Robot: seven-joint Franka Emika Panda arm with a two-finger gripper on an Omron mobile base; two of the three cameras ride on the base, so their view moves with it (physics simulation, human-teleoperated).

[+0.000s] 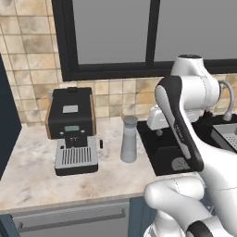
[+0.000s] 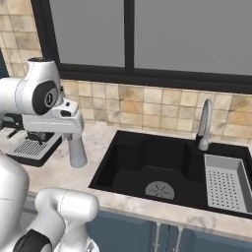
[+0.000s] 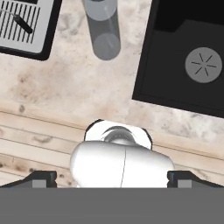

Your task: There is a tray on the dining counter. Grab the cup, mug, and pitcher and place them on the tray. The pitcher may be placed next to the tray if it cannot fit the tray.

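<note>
Tall slim grey cylindrical pitcher (image 1: pixel 129 138) stands upright on the pale marbled stone counter (image 1: pixel 32 171), between the black coffee machine (image 1: pixel 71 127) and the black sink basin (image 2: pixel 157 170). Two-finger gripper (image 3: pixel 112 177) hangs above the counter, jaws spread fully wide, holding nothing, well apart from the pitcher.

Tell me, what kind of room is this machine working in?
A kitchen, by the look of it: a black sink with a tap is set into a pale stone counter, a coffee machine stands beside a grey pitcher, and tiles line the wall.
</note>
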